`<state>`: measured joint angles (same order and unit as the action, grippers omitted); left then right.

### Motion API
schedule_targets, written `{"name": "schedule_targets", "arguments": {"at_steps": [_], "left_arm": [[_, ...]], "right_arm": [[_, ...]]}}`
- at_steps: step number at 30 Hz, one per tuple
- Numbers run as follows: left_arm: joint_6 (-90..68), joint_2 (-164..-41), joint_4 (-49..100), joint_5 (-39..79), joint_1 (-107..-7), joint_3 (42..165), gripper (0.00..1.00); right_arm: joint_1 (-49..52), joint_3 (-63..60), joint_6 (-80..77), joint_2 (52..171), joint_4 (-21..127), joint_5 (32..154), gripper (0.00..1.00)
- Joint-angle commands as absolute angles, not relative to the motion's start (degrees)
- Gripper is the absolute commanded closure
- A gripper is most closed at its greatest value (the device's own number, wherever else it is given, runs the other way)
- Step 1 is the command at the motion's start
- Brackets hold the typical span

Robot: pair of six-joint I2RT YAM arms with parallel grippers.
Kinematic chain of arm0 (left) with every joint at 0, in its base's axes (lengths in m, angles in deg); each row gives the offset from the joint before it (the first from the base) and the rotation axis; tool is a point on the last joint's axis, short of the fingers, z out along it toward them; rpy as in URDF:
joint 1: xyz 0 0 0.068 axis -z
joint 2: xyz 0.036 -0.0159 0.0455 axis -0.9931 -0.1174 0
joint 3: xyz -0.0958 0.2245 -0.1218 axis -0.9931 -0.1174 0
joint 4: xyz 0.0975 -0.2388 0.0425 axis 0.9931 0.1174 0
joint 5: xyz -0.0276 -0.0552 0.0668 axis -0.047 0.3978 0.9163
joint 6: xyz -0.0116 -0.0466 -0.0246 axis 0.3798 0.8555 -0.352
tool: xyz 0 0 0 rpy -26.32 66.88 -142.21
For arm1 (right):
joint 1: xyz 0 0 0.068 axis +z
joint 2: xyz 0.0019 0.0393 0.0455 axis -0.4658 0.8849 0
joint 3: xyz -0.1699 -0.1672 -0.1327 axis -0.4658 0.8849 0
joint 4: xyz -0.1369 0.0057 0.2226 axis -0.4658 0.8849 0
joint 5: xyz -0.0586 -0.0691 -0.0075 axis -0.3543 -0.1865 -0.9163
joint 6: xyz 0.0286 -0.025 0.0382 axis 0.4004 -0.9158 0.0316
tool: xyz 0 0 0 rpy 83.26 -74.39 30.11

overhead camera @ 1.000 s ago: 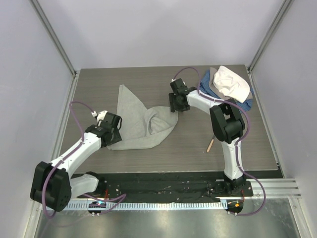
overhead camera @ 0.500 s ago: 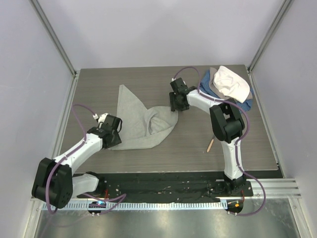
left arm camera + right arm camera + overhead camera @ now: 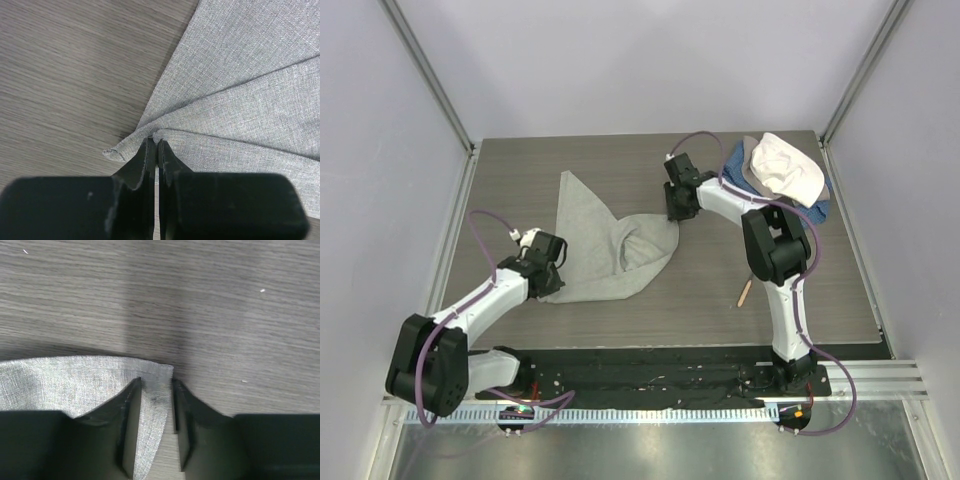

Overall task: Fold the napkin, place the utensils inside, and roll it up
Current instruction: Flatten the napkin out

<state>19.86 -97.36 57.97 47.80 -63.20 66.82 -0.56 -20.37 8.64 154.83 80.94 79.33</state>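
On the table's [image 3: 510,180] middle: both grippers are at the napkin [image 3: 610,250], one at each of two opposite corners.
Left gripper [image 3: 155,141] sits at the napkin's near-left corner with its fingers all but together and a fold of the grey cloth nipped between the tips. The corner's own tip pokes out on the wood just left of them. Right gripper [image 3: 156,385] is low at the far-right corner, jaws clearly parted and straddling it; the cloth lies flat between the fingers, not pinched. The napkin is rumpled, with one long point running to the far left, and spans between the two arms. Spoon [image 3: 744,291]: only the wooden handle shows, right of the napkin beside the right arm, well apart from both grippers. Heaped cloths [image 3: 782,168] lie in the far-right corner.
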Motion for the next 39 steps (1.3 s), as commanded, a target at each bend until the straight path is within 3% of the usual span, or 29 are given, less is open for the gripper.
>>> {"name": "schedule_targets", "arguments": {"at_steps": [1, 8, 16, 31, 39], "left_arm": [[18.8, -94.9, 56.8, 48.6, -63.6, 67.6, 1.0], [16.7, -89.5, 58.9, 50.1, -63.7, 71.4, 1.0], [11.0, -84.3, 60.5, 54.2, -64.3, 82.1, 1.0], [-5.5, -81.3, 53.7, 62.5, -66.2, 115.8, 1.0], [-8.6, -80.6, 50.8, 59.2, -66.2, 125.6, 1.0]], "right_arm": [[-1.7, -22.0, 8.9, 157.5, 80.9, 84.0, 0.72], [-3.3, -21.3, 8.5, 154.8, 80.9, 84.8, 0.99], [-5.7, -22.7, 7.2, 142.2, 84.7, 82.1, 0.99], [-6.4, -36.0, 3.3, 110.7, 94.6, 69.8, 0.99], [-6.4, -39.9, 3.2, 104.5, 91.2, 71.8, 0.99]]}}
